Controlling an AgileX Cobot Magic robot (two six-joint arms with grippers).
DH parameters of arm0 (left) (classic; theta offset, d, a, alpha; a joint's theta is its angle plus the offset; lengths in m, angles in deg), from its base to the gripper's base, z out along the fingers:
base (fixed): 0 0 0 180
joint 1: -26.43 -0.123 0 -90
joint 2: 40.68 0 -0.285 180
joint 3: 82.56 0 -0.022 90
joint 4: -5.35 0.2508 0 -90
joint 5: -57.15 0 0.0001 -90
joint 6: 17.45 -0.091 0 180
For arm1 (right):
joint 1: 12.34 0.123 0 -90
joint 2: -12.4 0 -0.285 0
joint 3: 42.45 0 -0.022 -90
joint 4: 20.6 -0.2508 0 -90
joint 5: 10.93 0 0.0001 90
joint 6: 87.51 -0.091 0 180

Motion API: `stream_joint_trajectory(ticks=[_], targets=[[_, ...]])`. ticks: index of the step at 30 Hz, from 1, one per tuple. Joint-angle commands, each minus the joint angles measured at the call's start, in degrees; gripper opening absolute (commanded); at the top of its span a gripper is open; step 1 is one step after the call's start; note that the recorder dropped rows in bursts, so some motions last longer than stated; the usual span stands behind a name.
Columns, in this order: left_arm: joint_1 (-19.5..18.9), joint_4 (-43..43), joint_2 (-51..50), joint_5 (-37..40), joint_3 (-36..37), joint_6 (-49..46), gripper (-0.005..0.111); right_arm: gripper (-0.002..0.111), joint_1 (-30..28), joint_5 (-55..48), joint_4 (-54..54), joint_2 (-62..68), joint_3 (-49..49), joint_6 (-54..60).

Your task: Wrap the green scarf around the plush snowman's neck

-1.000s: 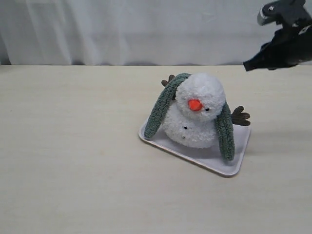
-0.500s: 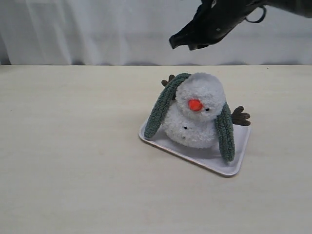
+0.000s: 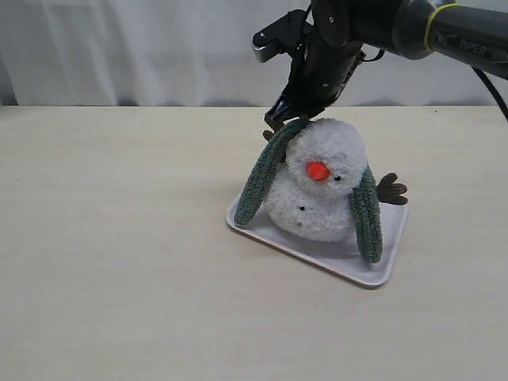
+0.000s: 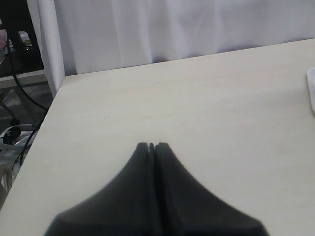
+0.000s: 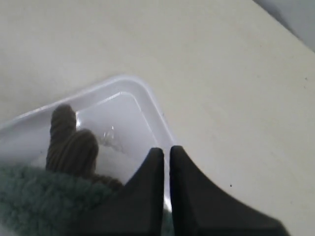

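In the exterior view your right arm comes in from the upper right and bends down behind the plush snowman (image 3: 321,186). Its right hand (image 3: 275,123) is at the back of the snowman's head, tips at the green scarf (image 3: 258,176). From here you cannot tell whether the hand is clenched. The snowman sits upright on a white tray (image 3: 377,274) on the pale surface (image 3: 119,238). The scarf passes behind its head, with one end hanging down each side onto the tray. The arm carries a yellow band (image 3: 432,16) and pale lettering (image 3: 476,44) beyond it, too blurred to read with certainty.

In the left wrist view your left hand (image 4: 151,146) is clenched, fingers pressed flat together on nothing, over bare surface. Only the tray's edge (image 4: 311,88) shows off to one side.

In the right wrist view your right hand (image 5: 166,149) has its fingers drawn almost together, with a thin slit between them and nothing gripped. It hangs over the tray's rounded corner (image 5: 147,105), just beside a brown twig arm (image 5: 69,142) and the fuzzy scarf (image 5: 39,196).
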Motion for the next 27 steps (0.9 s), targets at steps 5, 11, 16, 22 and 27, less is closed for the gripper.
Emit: stream_joint_trajectory(ticks=[5,11,16,22,27], targets=[[-0.1,-0.2,0.2,-0.8,0.2,0.0,0.000,0.004,1.4,-8.1,-0.5,-0.5,-0.4,6.2],[-0.1,-0.2,0.2,-0.8,0.2,0.0,0.000,0.004,1.4,-8.5,-0.8,0.2,0.4,6.6],[-0.1,-0.2,0.2,-0.8,0.2,0.0,0.000,0.004,1.4,-9.3,-0.6,1.2,0.7,6.6],[-0.1,-0.2,0.2,-0.8,0.2,0.0,0.000,0.004,2.0,-8.7,-0.8,-0.1,-1.3,6.5],[-0.1,-0.2,0.2,-0.8,0.2,0.0,0.000,0.004,2.0,-9.0,-7.4,-3.3,-5.1,3.9]])
